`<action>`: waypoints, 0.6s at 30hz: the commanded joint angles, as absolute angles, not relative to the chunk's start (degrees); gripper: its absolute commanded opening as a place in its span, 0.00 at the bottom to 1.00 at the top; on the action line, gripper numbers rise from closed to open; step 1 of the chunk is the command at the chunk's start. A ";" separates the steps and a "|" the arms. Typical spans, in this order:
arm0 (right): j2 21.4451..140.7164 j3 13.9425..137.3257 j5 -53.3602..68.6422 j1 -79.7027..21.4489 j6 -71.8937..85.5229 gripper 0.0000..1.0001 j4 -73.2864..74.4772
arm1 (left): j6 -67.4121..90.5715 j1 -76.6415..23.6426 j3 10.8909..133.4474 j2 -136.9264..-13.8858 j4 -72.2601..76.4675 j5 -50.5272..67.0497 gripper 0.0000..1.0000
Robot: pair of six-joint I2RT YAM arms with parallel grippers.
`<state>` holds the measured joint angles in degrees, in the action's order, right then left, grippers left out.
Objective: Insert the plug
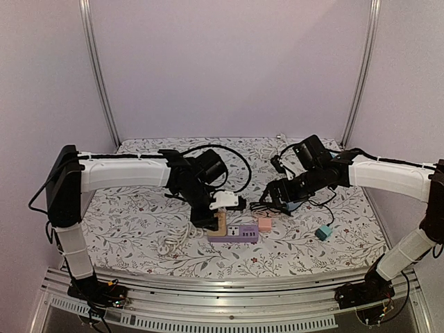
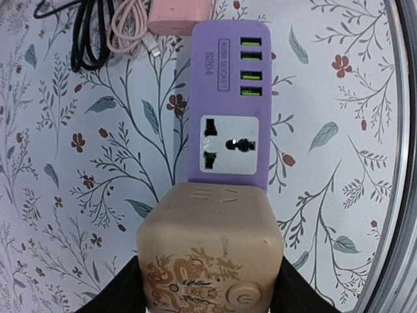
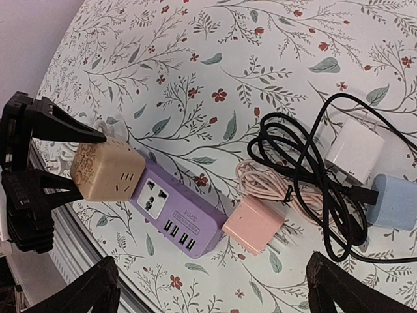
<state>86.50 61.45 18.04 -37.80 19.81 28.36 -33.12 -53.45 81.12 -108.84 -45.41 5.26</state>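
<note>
My left gripper is shut on a tan cube plug with a dragon print; black fingers press both its sides. The cube stands at the end of the purple power strip, covering that end, next to the strip's free universal socket. Whether its pins are seated is hidden. From the right wrist, the cube meets the strip at its left end. My right gripper hangs open above a pink charger, holding nothing.
Right of the strip lie a coiled pink cable, a black cable, a white charger and a blue one. A teal plug sits at the right, a white cord left of the strip.
</note>
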 commanded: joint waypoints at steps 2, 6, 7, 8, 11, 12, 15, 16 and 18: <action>85.48 63.47 17.36 -37.44 19.31 0.99 29.40 | -31.59 -55.24 77.40 -117.63 -54.59 0.48 0.00; 84.30 63.05 17.36 -37.45 19.66 0.99 29.45 | -32.32 -59.53 71.78 -118.75 -51.64 -5.25 0.00; 83.87 62.78 17.30 -37.45 19.76 0.99 29.49 | -32.18 -60.41 71.16 -119.15 -51.99 -4.91 0.00; 83.52 62.53 17.31 -37.45 19.82 0.99 29.51 | -31.72 -60.96 71.26 -119.57 -52.87 -3.66 0.00; 82.58 62.11 17.35 -37.45 19.69 0.99 29.52 | -30.38 -61.17 73.73 -122.22 -57.77 1.26 0.00; 82.46 62.16 17.37 -37.46 19.61 0.99 29.46 | -30.21 -61.11 74.50 -123.21 -58.85 1.88 0.00; 82.44 62.17 17.62 -37.47 19.52 0.99 29.50 | -28.93 -60.40 74.58 -124.32 -58.97 4.07 0.00; 82.44 62.12 17.65 -37.45 19.45 0.99 29.47 | -28.64 -60.16 74.11 -124.21 -58.72 4.99 0.00; 82.15 61.87 17.52 -37.50 19.30 0.99 29.47 | -29.70 -60.12 73.72 -124.43 -58.61 6.84 0.00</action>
